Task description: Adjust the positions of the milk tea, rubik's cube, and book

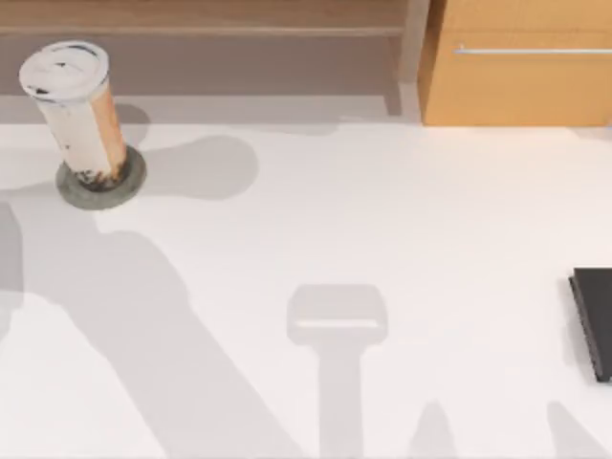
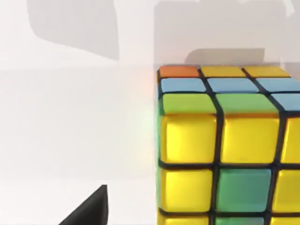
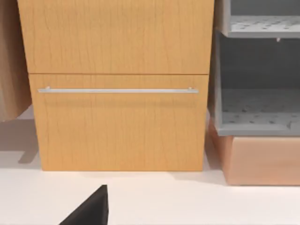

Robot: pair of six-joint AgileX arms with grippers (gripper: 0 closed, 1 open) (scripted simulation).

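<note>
Close ahead of our left gripper, in the left wrist view, sits the cube [image 2: 227, 145], resting on the white table [image 2: 70, 122]. Whether that gripper is spread or pressed together we cannot tell; a single dark fingertip [image 2: 91, 208] pokes into the corner of the view. We judge the cube rigid and light, its glossy plastic tiles in yellow, green, blue and orange a little slick, so the best hold would be across two opposite flat faces at mid-height.

From above, the milk tea [image 1: 76, 110] stands upright on a flat grey disc [image 1: 100, 182] at the far left of the table. It looks tall, smooth-sided and top-heavy, likely to tip, so we would take it low around the cylinder.

Our right gripper faces a wood-grain drawer [image 3: 117, 122] with a slim metal handle [image 3: 117, 90]; we cannot tell its state either. A black slab [image 1: 595, 320] lies at the table's right edge.
</note>
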